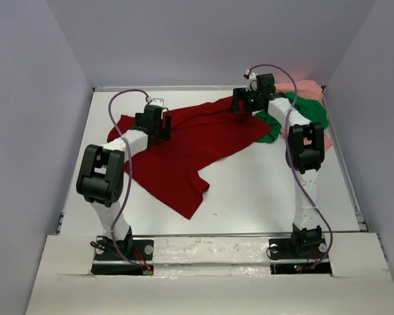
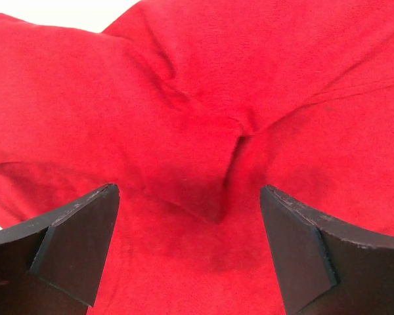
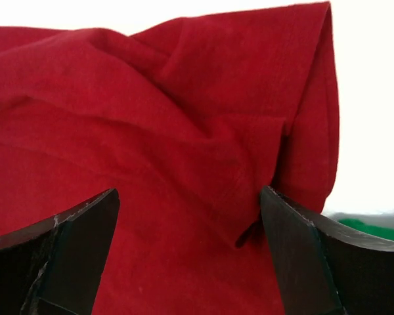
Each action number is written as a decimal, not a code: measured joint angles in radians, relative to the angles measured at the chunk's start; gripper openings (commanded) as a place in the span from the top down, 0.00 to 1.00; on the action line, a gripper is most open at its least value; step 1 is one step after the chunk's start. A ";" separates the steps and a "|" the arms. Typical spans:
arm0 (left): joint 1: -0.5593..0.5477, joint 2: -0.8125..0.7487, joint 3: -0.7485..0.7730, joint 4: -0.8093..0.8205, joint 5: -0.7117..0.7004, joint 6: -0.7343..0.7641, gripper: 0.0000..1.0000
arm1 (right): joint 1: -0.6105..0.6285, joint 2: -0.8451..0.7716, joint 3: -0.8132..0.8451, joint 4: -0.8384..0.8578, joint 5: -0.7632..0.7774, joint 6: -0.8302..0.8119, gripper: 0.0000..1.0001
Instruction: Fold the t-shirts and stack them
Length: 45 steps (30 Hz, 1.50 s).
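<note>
My left gripper (image 2: 189, 239): jaws spread wide, empty, just above the dark red t-shirt (image 1: 184, 154).
Dark red t-shirt: rumpled, spread across the table (image 1: 262, 190).
My right gripper (image 3: 189, 243): jaws apart, at its far right edge.
Green t-shirt (image 1: 312, 110), pink t-shirt (image 1: 307, 86): heaped in the far right corner.

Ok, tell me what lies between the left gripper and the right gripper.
Only the dark red t-shirt: its cloth runs unbroken from the left gripper to the right gripper. The top external view shows this.
</note>
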 measured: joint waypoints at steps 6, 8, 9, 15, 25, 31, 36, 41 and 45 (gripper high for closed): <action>0.019 -0.079 -0.056 0.003 -0.073 0.040 0.01 | 0.000 -0.069 -0.063 -0.016 -0.035 0.009 0.07; 0.034 -0.100 -0.060 0.017 -0.105 0.059 0.01 | 0.000 -0.101 -0.076 -0.016 -0.051 0.016 0.07; 0.042 -0.107 -0.062 0.035 -0.118 0.069 0.01 | 0.000 -0.121 -0.080 -0.015 -0.059 0.022 0.07; 0.061 -0.108 -0.064 0.074 -0.130 0.093 0.01 | 0.000 -0.175 -0.080 0.014 -0.097 0.047 0.07; 0.036 -0.015 -0.032 0.040 -0.039 0.074 0.02 | 0.000 -0.175 -0.081 0.017 -0.117 0.069 0.07; 0.000 -0.016 0.027 0.003 0.026 0.039 0.02 | 0.000 -0.173 -0.081 0.018 -0.124 0.077 0.06; -0.038 -0.017 0.034 -0.014 0.037 0.027 0.02 | 0.000 -0.172 -0.081 0.018 -0.134 0.083 0.06; -0.057 -0.007 0.056 -0.025 0.034 0.016 0.03 | 0.000 -0.171 -0.081 0.019 -0.137 0.083 0.06; -0.056 0.008 0.056 -0.040 0.016 0.012 0.05 | 0.000 -0.171 -0.081 0.021 -0.136 0.083 0.06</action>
